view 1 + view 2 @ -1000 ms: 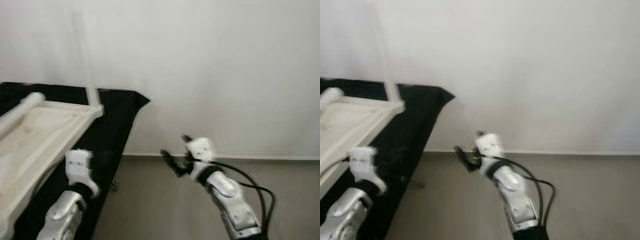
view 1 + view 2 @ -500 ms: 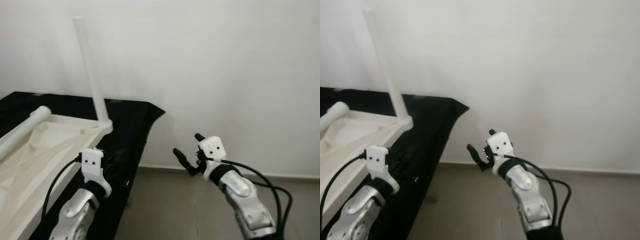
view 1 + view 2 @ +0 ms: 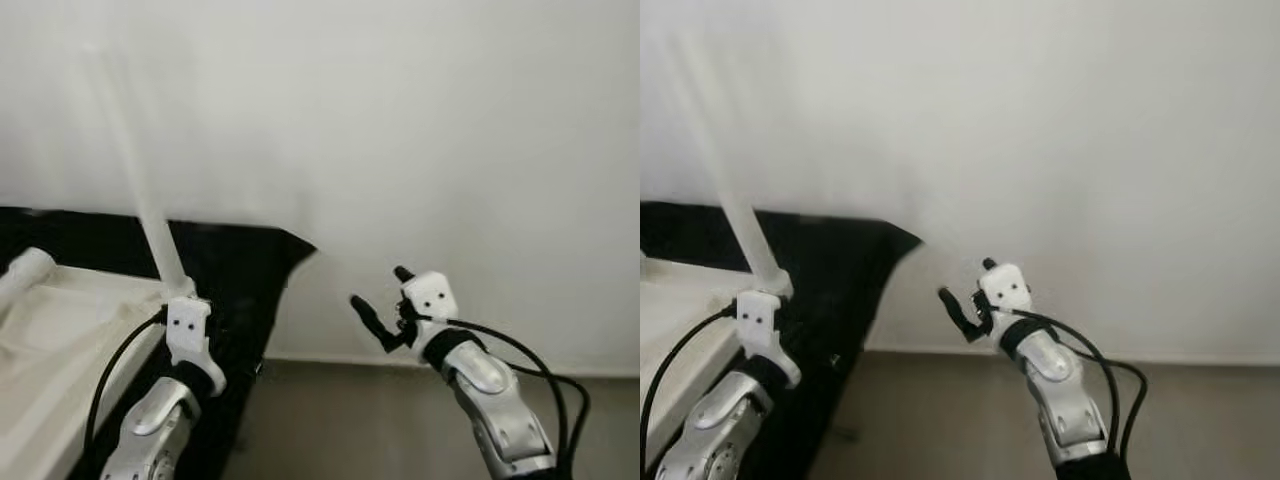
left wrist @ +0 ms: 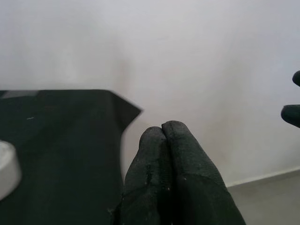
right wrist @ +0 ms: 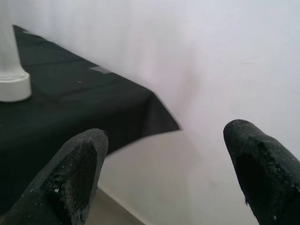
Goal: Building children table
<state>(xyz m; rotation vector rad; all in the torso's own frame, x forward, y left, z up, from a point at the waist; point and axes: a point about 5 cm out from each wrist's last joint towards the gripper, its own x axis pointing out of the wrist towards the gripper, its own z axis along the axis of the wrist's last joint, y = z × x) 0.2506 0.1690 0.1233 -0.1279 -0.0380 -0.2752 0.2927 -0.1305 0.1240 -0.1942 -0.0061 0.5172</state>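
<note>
Spreading its two black fingers wide, the right end effector (image 3: 381,300) is held in the air before the white wall (image 3: 450,130), off the tabletop. The left end effector (image 4: 165,140), fingers pressed together, is low over the black-covered tabletop (image 3: 235,265), beside the upturned white children table (image 3: 60,320) and its upright leg (image 3: 150,220).

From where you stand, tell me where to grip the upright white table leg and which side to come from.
Grip the white table leg on its round shaft, a little above the corner of the upturned tabletop. It leans slightly, so tilt to match. The open right gripper could probably come from the leg's right, over the black cloth; the left gripper is shut.
</note>
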